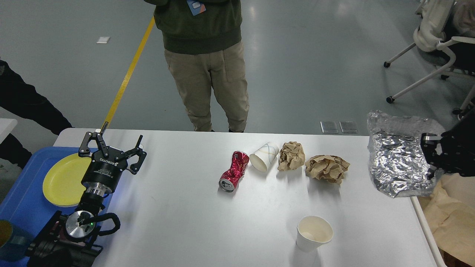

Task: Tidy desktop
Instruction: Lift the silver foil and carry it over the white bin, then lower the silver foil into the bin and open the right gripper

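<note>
Right gripper (430, 155) clamped on foil (399, 155) at the right edge of frame, lifted clear of the desktop (178, 207) filling the lower middle. Left gripper (111, 148) spread wide and empty at left. Can (233, 171), cups, paper wads mid-frame.

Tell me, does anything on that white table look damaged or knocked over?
Yes. The red can near the middle of the desktop is crushed and lying down, and the patterned paper cup beside it is tipped on its side. Two crumpled brown paper balls lie to their right.
</note>
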Robot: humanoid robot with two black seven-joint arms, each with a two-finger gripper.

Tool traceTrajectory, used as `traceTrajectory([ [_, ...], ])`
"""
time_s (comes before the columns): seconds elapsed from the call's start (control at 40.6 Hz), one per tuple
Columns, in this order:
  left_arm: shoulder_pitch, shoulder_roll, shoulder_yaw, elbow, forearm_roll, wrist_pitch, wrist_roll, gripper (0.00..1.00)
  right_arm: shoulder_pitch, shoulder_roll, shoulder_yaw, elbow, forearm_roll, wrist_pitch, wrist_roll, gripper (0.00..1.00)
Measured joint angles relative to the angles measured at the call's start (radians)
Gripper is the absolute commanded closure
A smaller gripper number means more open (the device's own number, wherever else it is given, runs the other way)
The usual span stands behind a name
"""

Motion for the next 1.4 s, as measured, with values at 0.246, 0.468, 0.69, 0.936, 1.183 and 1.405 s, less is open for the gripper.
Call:
traceTrajectory([
  [0.246, 0.000, 0.000, 0.000, 0.000, 0.000, 0.000, 0.000, 0.04, -0.113, -0.090, -0.074, -0.121, 0.014, -0.128, -0.001, 1.00],
  [0.468, 0.000, 0.000, 0.000, 0.000, 0.000, 0.000, 0.000, 0.04, -0.385, -0.221, 0.030, -0.360, 0.011, -0.189, -0.002, 1.00],
  [0.69, 0.000, 0.000, 0.000, 0.000, 0.000, 0.000, 0.000, 0.04, -0.939, -0.250, 0.354, -0.708, 0.011, -0.334, -0.001, 1.00],
  [0.936, 0.000, 0.000, 0.000, 0.000, 0.000, 0.000, 0.000, 0.04, -1.510, -0.043, 0.613, -1.171, 0.012, -0.500, -0.007, 1.00],
  [1.183, 0.000, 0.000, 0.000, 0.000, 0.000, 0.000, 0.000, 0.04, -1.806, 0.163, 0.650, -1.474, 0.013, -0.587, -0.009, 1.00],
  [1.405, 0.000, 0.000, 0.000, 0.000, 0.000, 0.000, -0.001, 0.04, -1.848, 0.204, 0.652, -1.500, 0.013, -0.603, -0.009, 1.00],
])
